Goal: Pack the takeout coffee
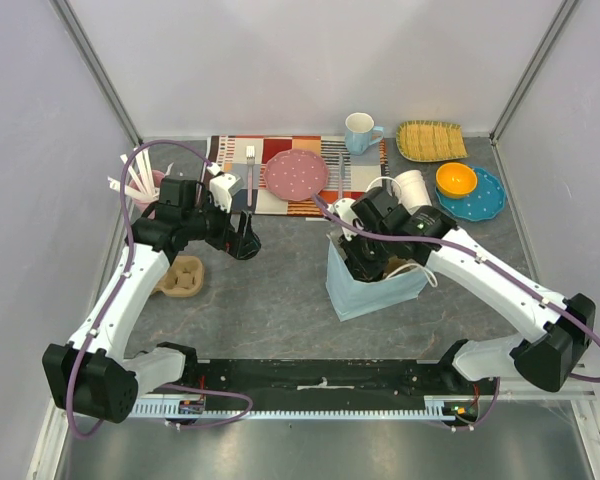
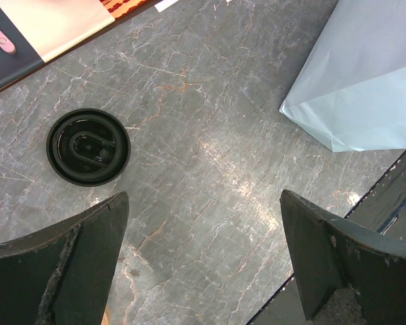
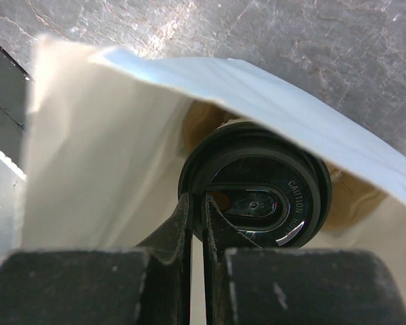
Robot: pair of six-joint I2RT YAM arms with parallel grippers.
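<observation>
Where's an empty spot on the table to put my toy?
Bare tabletop lies near the front, between the cardboard cup carrier and the blue bag. The back is crowded: striped mat, pink plate, mug, wicker tray, blue plate.

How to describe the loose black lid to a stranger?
On the grey stone table, look between the striped placemat and the pale blue bag. A round black lid lies flat there; the other lid is held in my right gripper, inside the bag.
</observation>
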